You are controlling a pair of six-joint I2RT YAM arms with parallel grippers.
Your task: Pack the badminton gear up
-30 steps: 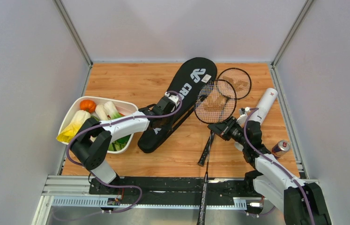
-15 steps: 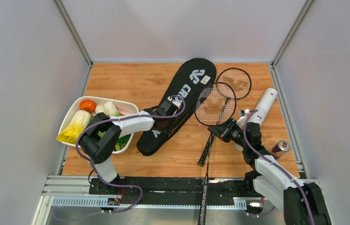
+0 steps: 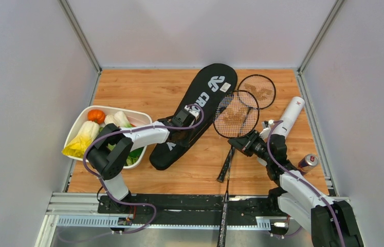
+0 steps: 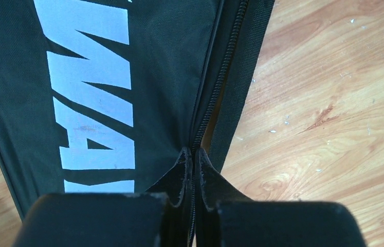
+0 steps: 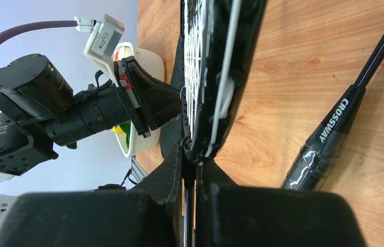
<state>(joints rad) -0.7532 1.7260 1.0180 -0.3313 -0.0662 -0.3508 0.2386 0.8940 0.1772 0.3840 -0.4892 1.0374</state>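
While the black racket bag (image 3: 207, 95) lies slantwise in the middle of the table (image 3: 143, 92), wide end toward 12 o'clock and narrow end toward 7 o'clock, the left gripper (image 4: 192, 160) is clenched on the bag's edge, right at the zipper (image 4: 219, 87). The right gripper (image 5: 192, 163) grasps one racket (image 3: 236, 114) at the bottom of its stringed head, at 3 o'clock from the bag. The second racket (image 3: 257, 91) overlaps the first one's head, toward 1 o'clock. The white tube (image 3: 291, 116) rests at 3 o'clock of the table, a drink can (image 3: 308, 162) at 4 o'clock, and the white tray (image 3: 76, 126) of toy vegetables at 9 o'clock.
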